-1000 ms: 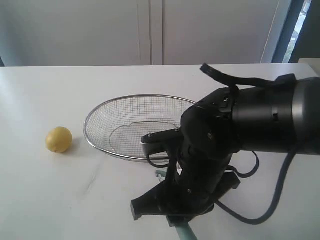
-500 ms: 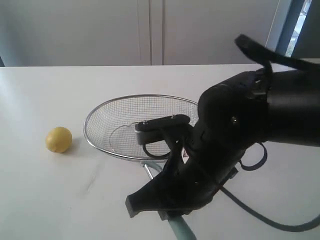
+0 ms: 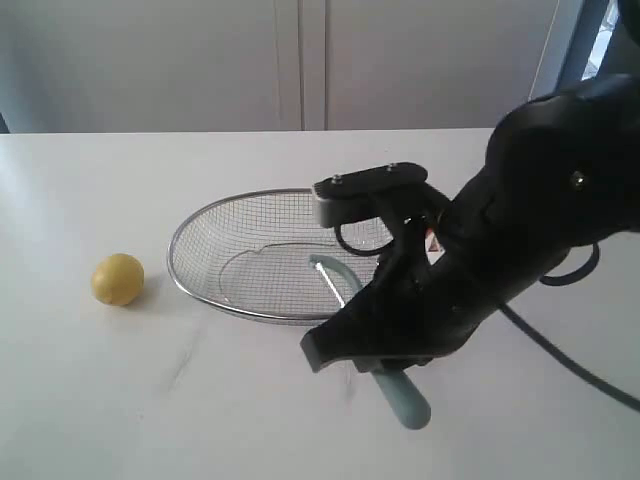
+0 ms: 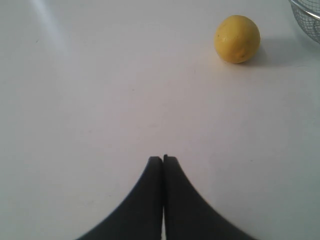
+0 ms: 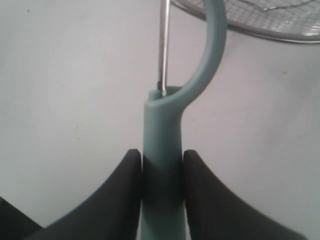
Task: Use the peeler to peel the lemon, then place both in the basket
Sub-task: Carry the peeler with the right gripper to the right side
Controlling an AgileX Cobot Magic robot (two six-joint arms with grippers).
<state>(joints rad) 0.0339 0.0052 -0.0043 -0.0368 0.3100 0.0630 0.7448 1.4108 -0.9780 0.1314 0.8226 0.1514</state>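
The yellow lemon [image 3: 118, 279] lies on the white table left of the basket [image 3: 200, 225]; the left wrist view also shows the lemon [image 4: 237, 38] well ahead of my left gripper [image 4: 163, 158], which is shut and empty. My right gripper [image 5: 161, 155] is shut on the teal handle of the peeler [image 5: 162, 130]. In the exterior view the peeler [image 3: 400, 398] hangs from the right arm, its blade head [image 3: 330, 272] reaching over the basket's near rim. A strip of the basket's rim [image 5: 260, 31] lies beyond the peeler's head.
The bulky black right arm [image 3: 500, 250] hides the basket's right part. White cabinet doors [image 3: 300, 60] stand behind the table. The left arm does not show in the exterior view.
The right arm has lifted and swung to the right and back with the peeler, whose head now points over the basket's rim. Lemon and basket have not moved.
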